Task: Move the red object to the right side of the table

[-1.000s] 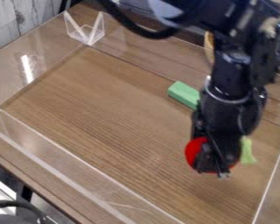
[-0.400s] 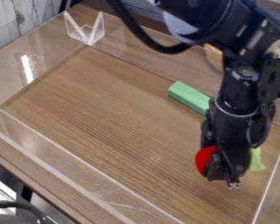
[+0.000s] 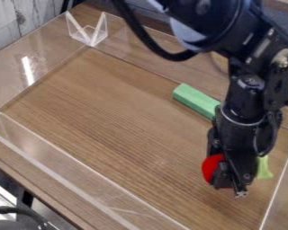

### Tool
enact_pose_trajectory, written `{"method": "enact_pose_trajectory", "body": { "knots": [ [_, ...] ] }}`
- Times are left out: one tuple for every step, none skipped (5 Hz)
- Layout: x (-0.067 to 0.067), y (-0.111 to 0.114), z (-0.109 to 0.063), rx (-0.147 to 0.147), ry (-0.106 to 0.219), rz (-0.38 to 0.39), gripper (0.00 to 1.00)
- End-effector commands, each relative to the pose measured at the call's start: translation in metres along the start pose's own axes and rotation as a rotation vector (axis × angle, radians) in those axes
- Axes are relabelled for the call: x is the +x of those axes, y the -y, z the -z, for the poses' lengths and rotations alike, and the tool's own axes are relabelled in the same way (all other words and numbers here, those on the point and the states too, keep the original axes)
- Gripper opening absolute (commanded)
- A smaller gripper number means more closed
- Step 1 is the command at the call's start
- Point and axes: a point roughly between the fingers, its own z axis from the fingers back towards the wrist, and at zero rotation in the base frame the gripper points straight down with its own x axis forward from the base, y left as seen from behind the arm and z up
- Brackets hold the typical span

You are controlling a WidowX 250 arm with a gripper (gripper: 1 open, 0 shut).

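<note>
Shifted a little rightward and lower than a second back, arm and load alike; next to no change over the last fraction of that second. Claw (image 3: 234, 176) pointing straight down, clenched on the red object (image 3: 211, 165), with only the left bulge of red showing past the dark fingers. Red object now low over the counter (image 3: 98, 117), at its near right, close to the clear acrylic wall (image 3: 276, 193) on that side. Whether touching the wood yet or hanging just above it: cannot tell, underside hidden by the claw. Green block (image 3: 194, 97) lying flat further back on the wood, partly tucked behind the arm; a scrap of lighter green (image 3: 265, 166) peeping out at the claw's right, likely the toy's leafy stem, though not certain.

Step in hand, by the look of it: the set-down, carry all but finished. Next move, as a judgement: settle the last bit onto the wood, release the fingers, then lift straight up so as not to drag or roll the rounded toy. Some care wanted near the wall.
</note>
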Motion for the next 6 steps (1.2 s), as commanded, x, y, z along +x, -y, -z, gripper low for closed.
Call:
{"method": "enact_pose_trajectory", "body": {
  "knots": [
    [0.006, 0.001, -0.003, 0.007, 0.028, 0.008, 0.00],
    [0.007, 0.002, 0.000, 0.002, 0.031, 0.005, 0.00],
    [0.008, 0.003, 0.002, 0.001, 0.034, 0.003, 0.00],
    [0.008, 0.002, 0.004, -0.001, 0.034, -0.001, 0.00],
    [0.007, 0.001, 0.006, -0.003, 0.035, -0.006, 0.00],
    [0.007, 0.000, 0.008, -0.004, 0.036, -0.010, 0.00]
  ]
}}
